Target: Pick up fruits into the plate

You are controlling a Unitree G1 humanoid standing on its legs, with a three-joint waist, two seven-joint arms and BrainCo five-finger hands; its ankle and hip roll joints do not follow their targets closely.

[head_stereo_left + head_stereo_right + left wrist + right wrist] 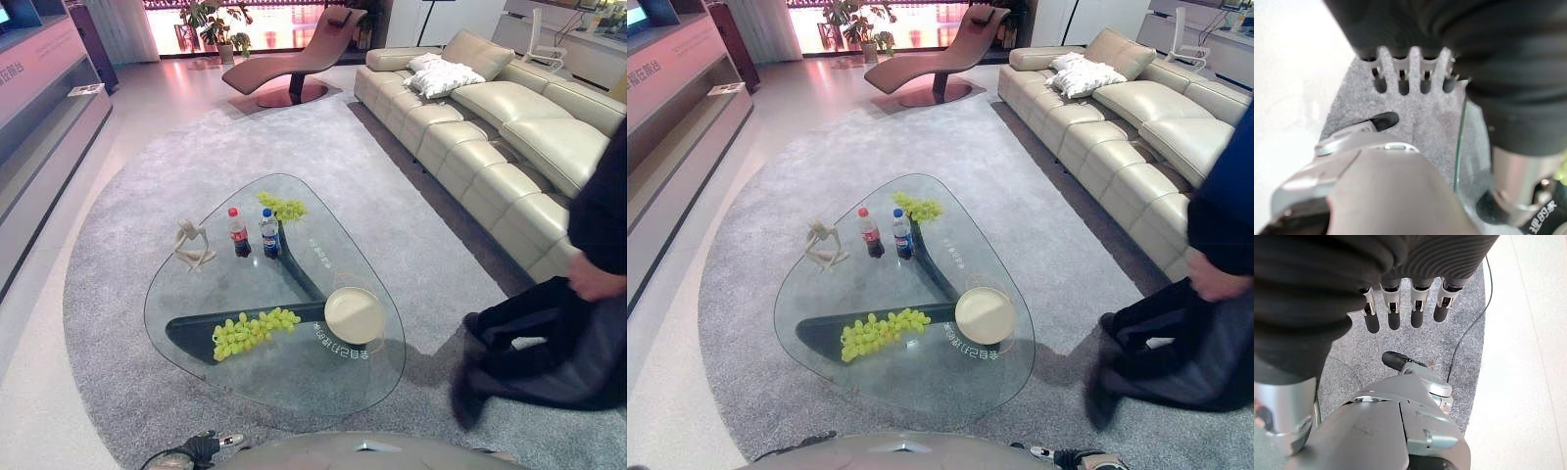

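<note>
Two bunches of green grapes lie on the glass tabletop (196, 294) over the grey rug (323, 147): the larger bunch (253, 332) near the front edge, just left of the empty cream plate (354, 314), the smaller bunch (282, 207) at the far edge, beside two bottles (254, 233) and a figurine (191, 245). The left hand (1410, 73) and right hand (1400, 316) hang over the rug, fingers straight, holding nothing. A person (588, 274) stands at the right.

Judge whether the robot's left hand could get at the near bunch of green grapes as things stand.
Probably yes: the left hand hangs open, holding nothing, at the glass table's near edge, and nothing stands between it and the near grapes.
</note>
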